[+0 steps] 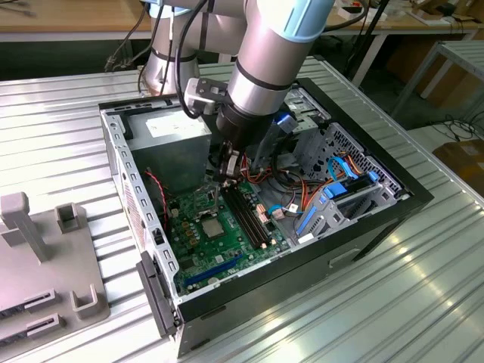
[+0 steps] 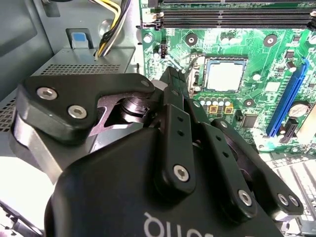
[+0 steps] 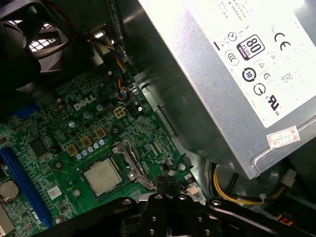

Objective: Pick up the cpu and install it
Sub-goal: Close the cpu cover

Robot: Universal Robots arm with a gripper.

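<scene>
Ribbed metal tabletop (image 1: 423, 287) carries an open computer case (image 1: 378, 219) with a green motherboard (image 1: 219, 242) inside. On the board, the cpu (image 1: 209, 227) lies flat in its socket. At the cpu's twelve o'clock in the exterior view, the gripper (image 1: 231, 168) hangs beside the power supply (image 1: 170, 144), fingers clenched together on nothing.

- The cpu (image 2: 225, 75) is a small, thin, flat square chip with a pale silvery-grey metal face.
- It lies flat, face up, seated inside its square metal-framed socket on the green motherboard; also seen in the first wrist view (image 3: 102, 177).
- In the exterior view the cpu (image 1: 211, 226) sits near the middle of the board, just to that view's left of the long dark memory slots.
</scene>
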